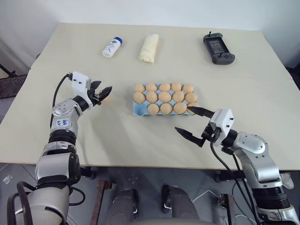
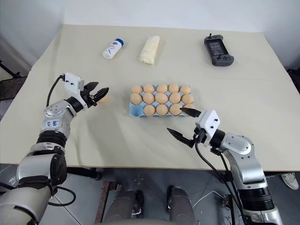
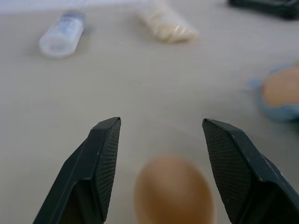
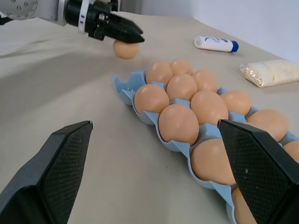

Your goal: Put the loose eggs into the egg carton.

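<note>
Filling nearly every cup, eggs crowd the carton while one egg lies loose beside the left gripper.

Largest is the beige table (image 1: pixel 117 140), spanning most of the frame. At its centre sits the light blue egg carton (image 1: pixel 137 110), every visible cup holding an egg except the lower-left corner one. Lower right of centre, the right gripper (image 1: pixel 193 123) hovers just beside the carton's near right corner, jaws spread wide, gripping nothing. Left of centre, the left gripper (image 1: pixel 102 93) has its fingers on either side of the loose egg (image 4: pixel 125 48), which rests on the table; gaps show on both sides, so the jaws are partly open and not yet gripping. Along the upper edge lie a black game controller (image 1: pixel 218 48), a pale yellow packet (image 1: pixel 150 48) and a white bottle (image 1: pixel 112 47).
</note>
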`<state>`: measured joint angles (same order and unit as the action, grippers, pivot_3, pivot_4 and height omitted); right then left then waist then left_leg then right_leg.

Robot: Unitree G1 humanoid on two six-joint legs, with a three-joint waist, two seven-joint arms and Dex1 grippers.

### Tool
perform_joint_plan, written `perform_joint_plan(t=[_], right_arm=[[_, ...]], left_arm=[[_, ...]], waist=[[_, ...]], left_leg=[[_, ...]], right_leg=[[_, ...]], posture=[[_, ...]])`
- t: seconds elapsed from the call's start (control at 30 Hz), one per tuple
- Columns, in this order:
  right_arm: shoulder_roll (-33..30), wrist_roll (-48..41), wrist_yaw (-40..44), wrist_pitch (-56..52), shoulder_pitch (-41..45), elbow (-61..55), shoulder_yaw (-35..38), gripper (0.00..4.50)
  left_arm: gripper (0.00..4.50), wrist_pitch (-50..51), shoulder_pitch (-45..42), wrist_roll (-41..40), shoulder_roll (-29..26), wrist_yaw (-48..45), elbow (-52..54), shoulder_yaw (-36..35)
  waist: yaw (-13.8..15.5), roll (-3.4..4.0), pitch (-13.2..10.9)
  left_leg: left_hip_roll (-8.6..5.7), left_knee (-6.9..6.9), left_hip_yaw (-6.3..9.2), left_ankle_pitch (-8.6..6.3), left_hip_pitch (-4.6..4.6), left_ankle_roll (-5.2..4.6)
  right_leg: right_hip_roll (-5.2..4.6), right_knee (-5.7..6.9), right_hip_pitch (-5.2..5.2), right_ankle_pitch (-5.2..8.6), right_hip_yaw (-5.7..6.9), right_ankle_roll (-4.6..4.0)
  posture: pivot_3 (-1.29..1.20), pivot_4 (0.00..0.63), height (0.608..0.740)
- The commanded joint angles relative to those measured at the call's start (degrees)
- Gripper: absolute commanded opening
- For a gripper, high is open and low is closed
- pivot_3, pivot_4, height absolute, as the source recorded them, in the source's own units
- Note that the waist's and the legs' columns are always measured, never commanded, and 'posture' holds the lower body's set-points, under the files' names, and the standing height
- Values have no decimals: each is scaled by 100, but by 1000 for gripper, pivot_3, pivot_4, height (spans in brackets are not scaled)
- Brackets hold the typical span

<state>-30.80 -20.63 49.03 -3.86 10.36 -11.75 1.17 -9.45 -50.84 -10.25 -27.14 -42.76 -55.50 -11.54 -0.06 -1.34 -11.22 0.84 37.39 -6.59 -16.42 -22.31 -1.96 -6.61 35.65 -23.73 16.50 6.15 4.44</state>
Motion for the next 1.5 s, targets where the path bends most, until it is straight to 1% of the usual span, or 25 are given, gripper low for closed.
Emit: perform_joint_plan(t=[0.03,0.1,0.2,0.23,0.33,0.53,0.63,0.77,0.87,0.93,1.13,1.23,1.33,1.5], right_arm=[[-19,-29,21,159,-13,-37,134,4500],[-19,-21,41,204,-6,24,136,4500],[-17,-16,50,239,2,61,134,4500],[-15,-12,55,259,14,92,132,4500],[-8,21,25,313,-27,97,140,4500],[3,35,-69,316,-114,-2,156,4500],[15,31,-109,305,-134,-41,141,4500],[9,15,-152,281,-175,-98,127,4500],[1,-2,-166,241,-186,-135,122,4500],[-3,-13,-159,220,-179,-141,116,4500],[7,-29,-85,219,-153,-101,74,4500],[24,-27,-55,231,-123,-66,57,4500],[54,-10,-24,270,-80,11,26,4500],[28,-19,-4,220,61,90,24,4500]], left_arm=[[2912,172,217,-394,229,-829,1249,243],[2912,418,403,-419,378,-1189,1810,541],[2912,691,524,-407,436,-1226,2120,666],[2912,729,525,-408,472,-1213,2132,687],[2912,625,706,-422,626,-1667,2333,993],[2912,456,770,-209,593,-1955,2169,1259],[2912,336,738,-228,652,-1801,2077,1189],[2912,-27,732,-486,659,-1411,2006,739],[2912,45,834,-614,432,-1315,2007,458],[2912,24,1015,-594,142,-1382,2002,333],[2912,133,1264,-603,-408,-1645,1975,217],[2912,84,1215,-550,-489,-1629,1799,226],[2912,22,1130,-471,-458,-1663,1633,330],[2912,-29,998,-259,-431,-2102,1327,700]], waist=[[2,0,0],[16,0,0],[12,0,0],[-6,0,0],[-16,0,0],[-2,0,0],[0,0,0],[-8,0,0],[-7,0,0],[-19,0,0],[7,0,0],[37,0,0],[15,0,0],[2,0,0]], left_leg=[[0,1,0,0,-1,0],[0,2,0,0,-1,0],[-1,9,-1,0,-1,-1],[-1,12,-1,0,-1,-2],[1,16,-10,-1,7,-3],[3,32,-8,-1,8,-8],[3,33,-6,-2,7,-10],[4,33,-2,-3,5,-10],[6,32,-2,-4,4,-10],[6,32,-2,-4,4,-10],[6,31,-1,-5,4,-9],[3,33,6,-6,-1,-12],[2,33,6,-8,0,-14],[3,31,5,-9,0,-12]], right_leg=[[0,-1,0,0,0,0],[-1,-1,3,0,-3,0],[1,-1,4,0,-4,0],[2,1,4,0,-3,0],[4,-1,3,0,-4,0],[0,5,4,-1,-21,-3],[-5,5,4,-2,-29,-5],[-5,3,4,-3,-33,-5],[-5,2,3,-3,-30,-5],[-5,1,4,-3,-29,-5],[-6,0,3,-3,-29,-5],[-14,-4,5,-3,-24,-5],[-16,-5,6,-3,-24,-5],[-12,-3,4,-3,-21,-5]], posture=[[0,150,740],[0,150,740],[0,150,740],[0,150,740],[0,150,740],[0,150,740],[0,150,740],[0,150,740],[0,150,740],[0,150,740],[0,150,740],[0,150,740],[0,150,740],[0,150,740]])
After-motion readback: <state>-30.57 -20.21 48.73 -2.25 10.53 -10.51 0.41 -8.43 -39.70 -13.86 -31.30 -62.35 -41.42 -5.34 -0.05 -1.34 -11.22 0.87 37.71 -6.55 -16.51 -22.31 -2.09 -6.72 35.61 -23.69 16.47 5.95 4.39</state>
